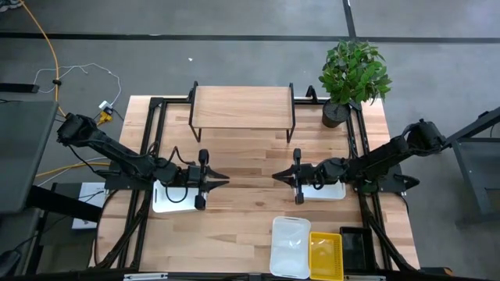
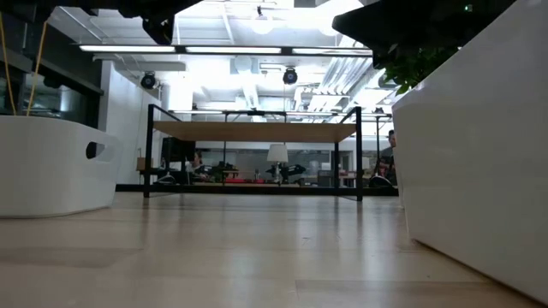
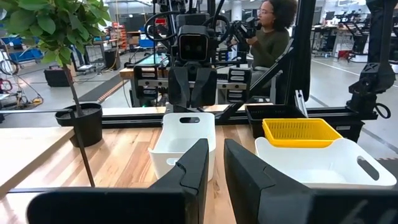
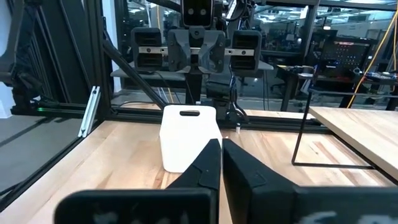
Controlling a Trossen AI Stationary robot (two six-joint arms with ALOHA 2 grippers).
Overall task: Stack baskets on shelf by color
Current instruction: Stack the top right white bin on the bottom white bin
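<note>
potted plant (image 1: 353,78): stands at the far right corner of the table | yellow cable (image 1: 48,47): lies on the grey floor left of the table | person (image 3: 267,34): sits behind the table

- Overhead lighting is even and bright; the bench (image 1: 250,168) shows only soft, short shadows beneath both arms.
- Low view: ceiling lights (image 2: 274,21) blow out to white glare; the near white basket (image 2: 479,180) is blurred and the arms overhead are silhouetted.
- Wrist views: own fingers (image 3: 193,180) appear dark and soft-focused; backgrounds are clear.
</note>
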